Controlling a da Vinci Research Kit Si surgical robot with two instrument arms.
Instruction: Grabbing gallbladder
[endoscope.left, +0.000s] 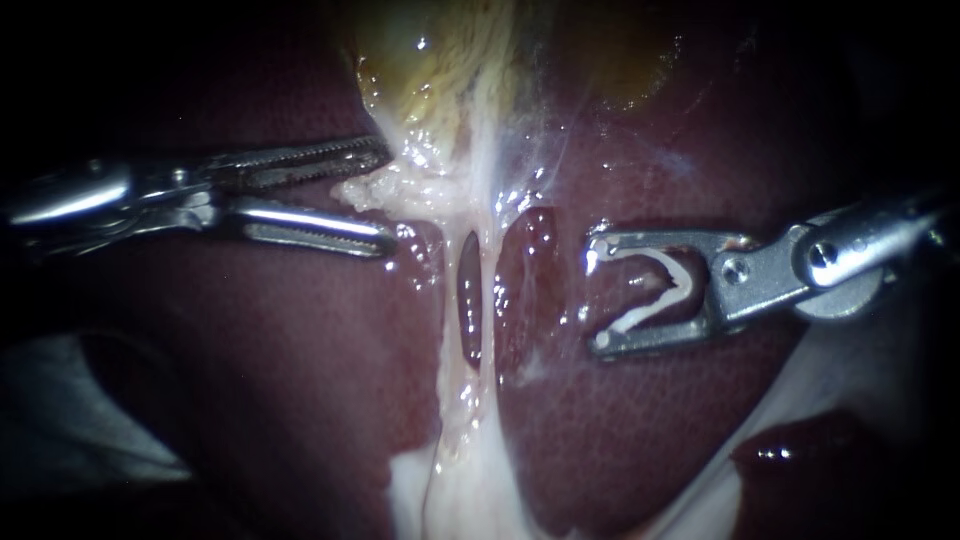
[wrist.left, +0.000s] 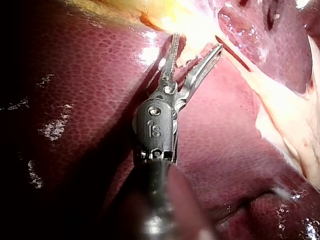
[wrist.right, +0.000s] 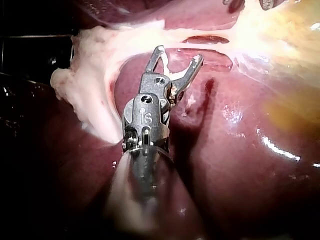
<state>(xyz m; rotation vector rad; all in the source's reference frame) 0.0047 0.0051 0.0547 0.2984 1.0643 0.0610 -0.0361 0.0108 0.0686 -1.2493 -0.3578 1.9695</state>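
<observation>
- The liver (endoscope.left: 250, 370) is filling most of the endoscope view, and its dark, bare surface is lying open beneath and around both instruments.
- The gallbladder (endoscope.left: 405, 60), yellowish, is sitting at the upper edge of that view, just above the left instrument's jaws.
- A pale tissue band (endoscope.left: 487, 330) is running down from the gallbladder's lower edge across the liver, with dark slits showing through it.
- The right instrument (endoscope.left: 598, 295) is coming in from the right. Its tool is standing wide, pinching a white clip (endoscope.left: 655, 290) that is touching both jaws. The jaw tips are lying over bare liver, apart from the band's edge.
- The left instrument (endoscope.left: 388, 195) is coming in from the left. Its tool is spread, with the serrated jaws bracketing the lumpy pale edge under the gallbladder and not closing on it.
</observation>
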